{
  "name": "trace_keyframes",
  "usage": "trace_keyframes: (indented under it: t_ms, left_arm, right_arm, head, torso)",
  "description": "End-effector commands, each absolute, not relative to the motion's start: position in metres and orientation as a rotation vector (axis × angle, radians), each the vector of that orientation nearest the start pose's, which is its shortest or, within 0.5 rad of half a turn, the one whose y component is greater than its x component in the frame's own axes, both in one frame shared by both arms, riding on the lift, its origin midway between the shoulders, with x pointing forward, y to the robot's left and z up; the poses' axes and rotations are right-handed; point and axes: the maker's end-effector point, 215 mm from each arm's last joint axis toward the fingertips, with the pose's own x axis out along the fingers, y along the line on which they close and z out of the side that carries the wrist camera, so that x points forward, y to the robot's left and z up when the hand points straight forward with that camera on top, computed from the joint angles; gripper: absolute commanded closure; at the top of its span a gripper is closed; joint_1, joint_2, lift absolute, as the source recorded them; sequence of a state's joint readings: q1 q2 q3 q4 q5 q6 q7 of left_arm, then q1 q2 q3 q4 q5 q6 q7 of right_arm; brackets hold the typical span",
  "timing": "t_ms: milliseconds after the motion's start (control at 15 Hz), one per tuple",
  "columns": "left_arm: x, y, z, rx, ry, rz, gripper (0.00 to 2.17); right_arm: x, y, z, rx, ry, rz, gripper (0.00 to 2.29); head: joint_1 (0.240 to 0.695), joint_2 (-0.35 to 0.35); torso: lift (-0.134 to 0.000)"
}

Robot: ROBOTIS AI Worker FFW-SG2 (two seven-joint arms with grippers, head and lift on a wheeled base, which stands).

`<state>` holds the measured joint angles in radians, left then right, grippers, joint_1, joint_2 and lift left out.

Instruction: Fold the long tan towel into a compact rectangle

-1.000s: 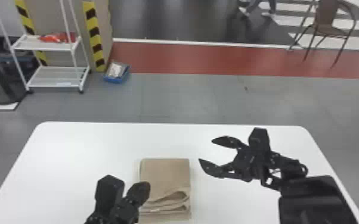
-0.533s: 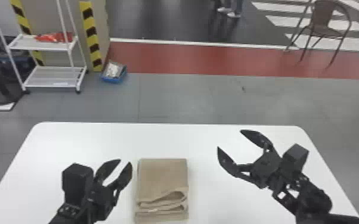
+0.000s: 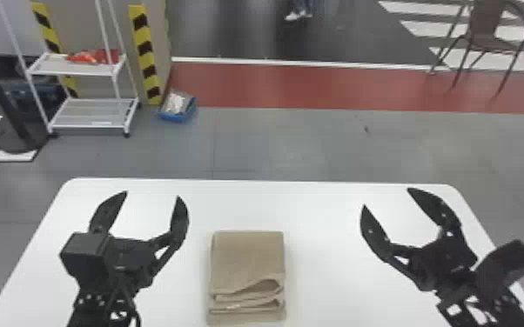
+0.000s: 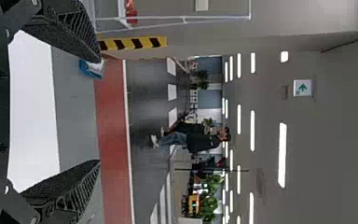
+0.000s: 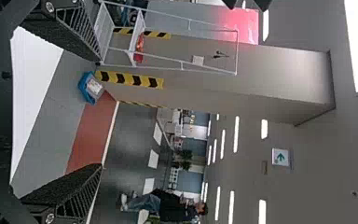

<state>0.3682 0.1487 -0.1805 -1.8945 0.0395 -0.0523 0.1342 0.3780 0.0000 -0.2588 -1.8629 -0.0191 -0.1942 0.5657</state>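
Grey floor (image 3: 296, 143) spreads beyond one white table (image 3: 322, 217), with one rack (image 3: 93, 115) and one chair (image 3: 485, 21) farther back. One towel (image 3: 248, 261) lies folded on the table, between the two grippers and apart from both. Its long axis runs from the robot's side toward the far edge, loose layered folds facing the robot. Left gripper (image 3: 152, 195) and right gripper (image 3: 386, 198) each stand wide, empty.
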Motion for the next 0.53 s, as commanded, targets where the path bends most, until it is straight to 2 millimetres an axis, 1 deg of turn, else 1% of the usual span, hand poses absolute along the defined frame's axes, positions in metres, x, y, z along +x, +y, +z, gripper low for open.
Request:
trace_keyframes:
  t_ms: [0, 133, 200, 267, 333, 400, 467]
  left_arm:
    - [0.468, 0.172, -0.356, 0.033, 0.003, -0.093, 0.07]
    - [0.466, 0.179, -0.357, 0.03, 0.003, -0.082, 0.07]
    - [0.466, 0.187, -0.352, 0.012, -0.014, -0.069, 0.07]
    - [0.466, 0.193, -0.349, 0.003, -0.016, -0.067, 0.07]
    - [0.462, 0.202, -0.348, -0.001, -0.015, -0.056, 0.07]
    - [0.461, 0.206, -0.347, -0.005, -0.015, -0.05, 0.07]
    - [0.461, 0.206, -0.349, -0.005, -0.01, -0.05, 0.07]
  right_arm:
    - [0.444, -0.257, -0.329, -0.107, -0.07, 0.309, 0.09]
    - [0.434, -0.266, -0.328, -0.065, -0.085, 0.271, 0.09]
    - [0.426, -0.267, -0.327, -0.038, -0.086, 0.269, 0.09]
    - [0.42, -0.268, -0.329, -0.014, -0.071, 0.267, 0.09]
    - [0.421, -0.266, -0.338, 0.019, -0.024, 0.27, 0.1]
    - [0.423, -0.265, -0.351, 0.043, 0.047, 0.257, 0.1]
    - [0.423, -0.265, -0.355, 0.054, 0.075, 0.246, 0.1]
  head:
    - [0.695, -0.092]
    - [0.695, -0.102]
    - [0.695, -0.108]
    - [0.695, -0.11]
    - [0.695, -0.105]
    - [0.695, -0.099]
    - [0.695, -0.092]
  torso:
    - [0.0]
    - [0.0]
    - [0.0]
    - [0.0]
    - [0.0]
    - [0.0]
    - [0.0]
